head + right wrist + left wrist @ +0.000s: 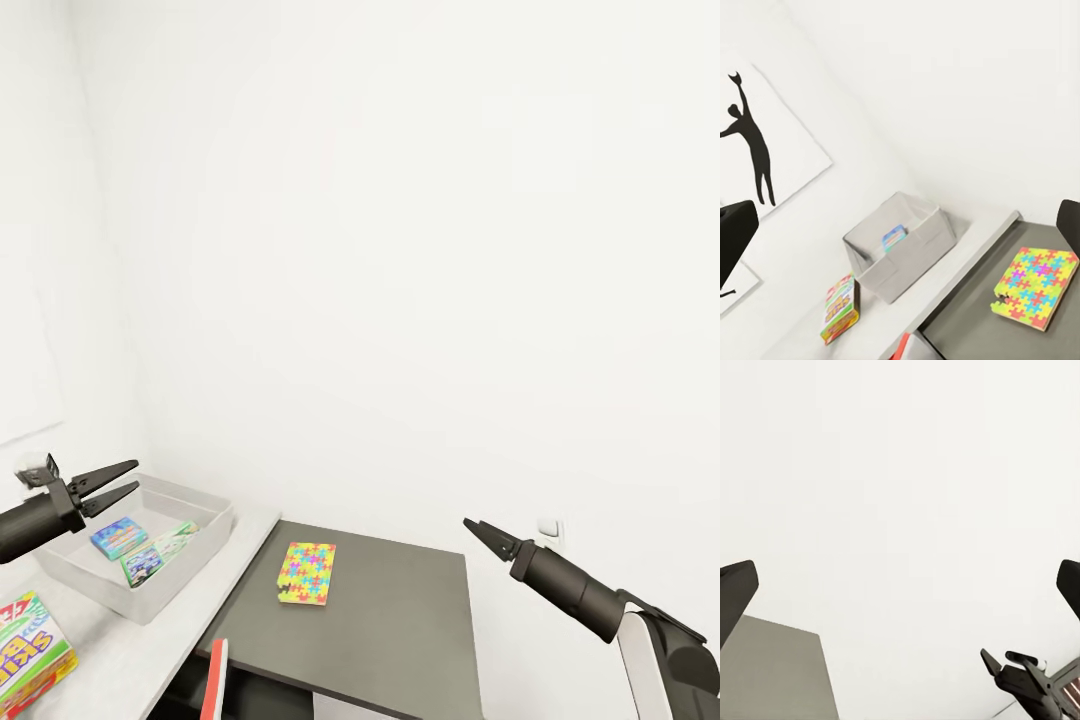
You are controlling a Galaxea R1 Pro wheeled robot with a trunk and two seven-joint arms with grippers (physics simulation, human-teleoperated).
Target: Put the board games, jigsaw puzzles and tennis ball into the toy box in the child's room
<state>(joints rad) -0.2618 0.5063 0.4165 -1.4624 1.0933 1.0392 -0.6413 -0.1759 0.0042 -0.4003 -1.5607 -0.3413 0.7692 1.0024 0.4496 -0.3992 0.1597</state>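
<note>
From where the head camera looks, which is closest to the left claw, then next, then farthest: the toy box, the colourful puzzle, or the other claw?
1. The toy box, just below and beside the left claw, on the white table.
2. The colourful puzzle, farther right, on the dark table.
3. The other claw, across at the right side.

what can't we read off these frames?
- Grey open-topped toy box: head view, its near wall hides part of the floor; right wrist view shows one item inside.
- Colourful board game box: head view, cut off by the picture's edge.
- Red object beside the dark grey table: cut off, unidentifiable.
- Tennis ball: can't locate.
</note>
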